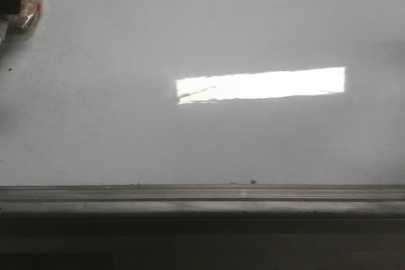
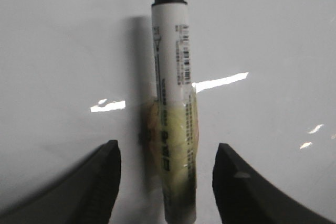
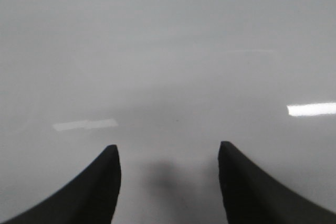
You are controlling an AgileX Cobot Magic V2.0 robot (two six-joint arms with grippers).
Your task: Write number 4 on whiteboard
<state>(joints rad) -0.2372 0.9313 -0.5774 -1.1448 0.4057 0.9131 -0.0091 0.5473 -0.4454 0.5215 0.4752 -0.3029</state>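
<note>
Where the front view begins, nearest the camera, a grey metal ledge (image 1: 202, 197) runs the full width along the whiteboard's (image 1: 253, 143) lower edge, with dark shadow beneath it that I cannot read. Just above the ledge sits a tiny dark speck (image 1: 253, 181). Farther up the glossy board lies a bright rectangular light reflection (image 1: 261, 85). No drawn 4 can be made out anywhere on the surface in any view. At the far upper left corner, a dark gripper finger beside the marker's clear tape or plastic (image 1: 22, 1) is cut off by the frame edge.

The left wrist view shows the marker (image 2: 173, 114) best: a white barrel with a barcode label and black end, yellowish tape wound around its lower part, running out of the frame at its base. The left gripper (image 2: 167, 174) has its fingers (image 2: 102, 182) spread wide on either side, apart from the barrel, so they are not clamping it; how the pen is fixed is hidden.

The right gripper (image 3: 168, 177) is likewise spread wide with nothing between its fingers (image 3: 247, 182), above plain board with a faint shadow and blurred glints.
</note>
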